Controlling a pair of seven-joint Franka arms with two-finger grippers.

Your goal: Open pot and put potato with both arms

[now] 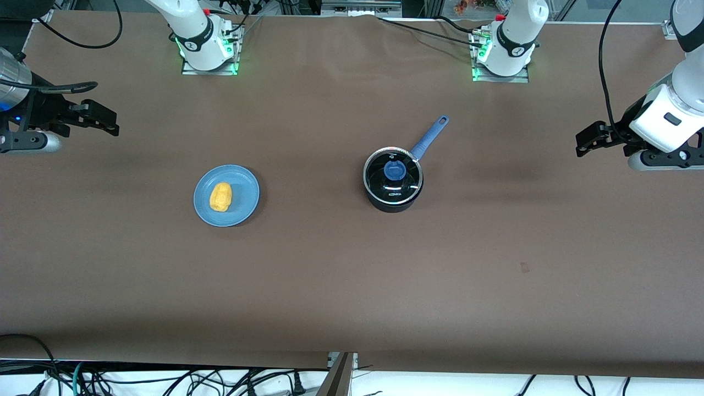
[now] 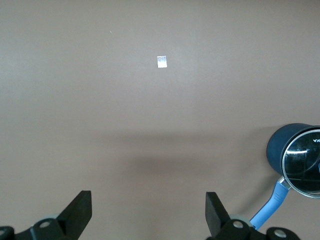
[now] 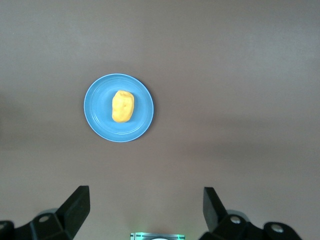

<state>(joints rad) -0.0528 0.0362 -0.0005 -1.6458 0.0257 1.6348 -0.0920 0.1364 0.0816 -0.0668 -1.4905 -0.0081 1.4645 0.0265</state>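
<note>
Nothing's started: pot [image 1: 392, 180] lidded mid-worktop, potato [image 1: 221, 197] plated toward the right arm's end, left tool [image 1: 591, 140] and right tool [image 1: 99, 118] released, parked well apart from it.

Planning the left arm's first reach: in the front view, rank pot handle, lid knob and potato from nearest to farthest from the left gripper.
Left gripper, open, at its end of the table.
1. Pot handle, pointing toward it.
2. Lid knob, at the pot's centre.
3. Potato, on the blue plate toward the right arm's end.

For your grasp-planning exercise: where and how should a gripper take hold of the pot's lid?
Grip the blue knob at the centre of the lid, coming straight down from above. The knob stands proud while the glass around it is flat and smooth, offering the fingers nothing else to close on.
</note>
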